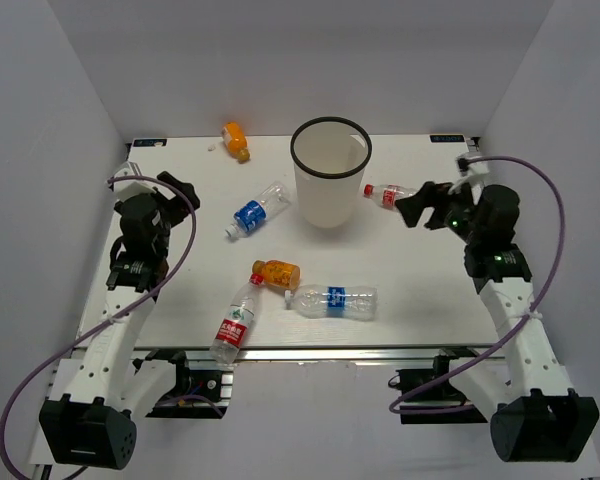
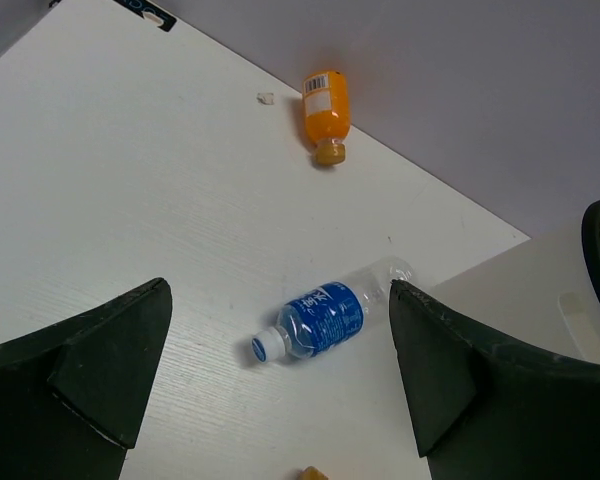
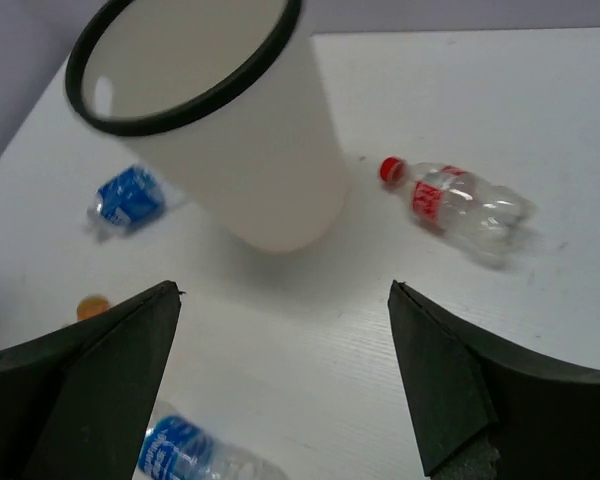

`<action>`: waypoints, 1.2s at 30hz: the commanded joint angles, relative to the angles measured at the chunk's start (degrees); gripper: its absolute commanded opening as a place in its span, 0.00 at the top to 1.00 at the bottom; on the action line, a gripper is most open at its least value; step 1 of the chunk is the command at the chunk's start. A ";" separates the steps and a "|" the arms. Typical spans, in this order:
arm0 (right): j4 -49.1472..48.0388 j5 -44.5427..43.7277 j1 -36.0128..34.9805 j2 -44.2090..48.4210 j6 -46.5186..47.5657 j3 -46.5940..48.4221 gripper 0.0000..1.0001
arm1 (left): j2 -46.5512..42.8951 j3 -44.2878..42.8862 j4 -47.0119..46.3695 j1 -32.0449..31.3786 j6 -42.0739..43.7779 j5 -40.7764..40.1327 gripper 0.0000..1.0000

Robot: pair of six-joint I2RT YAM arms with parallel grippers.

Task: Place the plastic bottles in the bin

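The white bin [image 1: 330, 185] with a black rim stands at the back middle of the table. Six bottles lie on the table: an orange one [image 1: 235, 141] at the back, a blue-label one [image 1: 258, 210] left of the bin, a red-label one [image 1: 388, 195] right of it, and an orange one [image 1: 277, 273], a blue-label one [image 1: 332, 301] and a red-label one [image 1: 237, 320] near the front. My left gripper [image 1: 180, 188] is open and empty, above the table left of the blue-label bottle [image 2: 325, 318]. My right gripper [image 1: 418, 207] is open and empty, beside the red-label bottle [image 3: 455, 197].
The table [image 1: 420, 280] is white, with grey walls on three sides. In the right wrist view the bin [image 3: 250, 150] stands at the upper left, with blue-label bottles at the left [image 3: 127, 197] and bottom [image 3: 195, 455]. The table's front edge [image 1: 310, 350] lies close to the front bottles.
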State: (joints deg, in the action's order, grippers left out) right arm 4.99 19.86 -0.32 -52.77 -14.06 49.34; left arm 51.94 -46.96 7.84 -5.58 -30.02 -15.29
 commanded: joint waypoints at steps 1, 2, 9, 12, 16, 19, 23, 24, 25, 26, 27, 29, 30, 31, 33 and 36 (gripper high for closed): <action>0.77 14.00 -9.46 -2.50 10.94 2.24 0.11 | 0.96 -0.50 -0.54 0.14 1.37 3.50 0.02; 0.81 10.15 -9.53 -3.55 13.25 2.86 0.11 | 1.66 -0.33 -0.63 0.22 1.46 3.86 0.02; 12.49 0.37 -34.64 -11.82 27.67 4.62 0.11 | 2.73 1.25 -1.07 0.14 2.07 6.76 0.02; 16.43 -3.76 -42.03 -15.60 35.48 4.45 0.11 | 2.38 2.39 -1.68 0.14 2.07 7.90 0.02; 18.21 -9.11 -49.24 -21.04 39.73 4.89 0.11 | 2.37 3.54 -2.12 0.22 1.81 8.52 0.02; 18.03 -9.22 -49.60 -23.42 40.69 4.36 0.11 | 2.81 3.89 -2.30 0.14 1.98 8.96 0.02; 16.98 -10.27 -51.18 -26.94 40.00 3.31 0.11 | 3.52 4.07 -2.47 0.14 1.98 9.40 0.02; 16.46 -12.45 -51.71 -27.55 39.91 2.70 0.11 | 3.60 4.07 -2.47 0.14 2.07 9.40 0.02; 14.97 -13.78 -52.67 -28.95 39.73 1.91 0.11 | 3.69 4.16 -2.47 0.14 2.16 9.31 0.02; 14.61 -14.92 -53.12 -29.75 39.55 1.38 0.11 | 3.78 4.24 -2.47 0.14 2.25 9.14 0.02; 14.78 -16.85 -53.82 -30.71 39.21 1.54 0.11 | 3.87 4.33 -2.56 0.14 2.33 9.05 0.02; 16.01 -17.65 -55.05 -33.79 38.68 2.07 0.11 | 4.13 4.51 -2.65 0.14 2.42 8.96 0.02; 15.92 -19.14 -55.40 -34.49 38.50 1.99 0.11 | 4.13 4.51 -2.74 0.22 2.60 8.96 0.02; 15.84 -19.68 -55.58 -35.98 38.24 1.90 0.10 | 4.13 4.60 -2.74 0.14 2.69 9.05 0.02; 15.84 -22.30 -55.76 -37.13 37.71 1.90 0.14 | 4.04 4.86 -2.74 0.22 2.95 8.79 0.02; 19.17 -21.61 -56.28 -38.02 36.39 3.39 0.25 | 3.78 5.12 -2.56 0.14 3.13 7.65 0.02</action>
State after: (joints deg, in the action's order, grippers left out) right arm 22.09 0.67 -56.03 -91.00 23.83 51.46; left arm 56.21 -42.48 6.00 -5.58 -27.83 -6.94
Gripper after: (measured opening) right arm 0.774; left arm 0.982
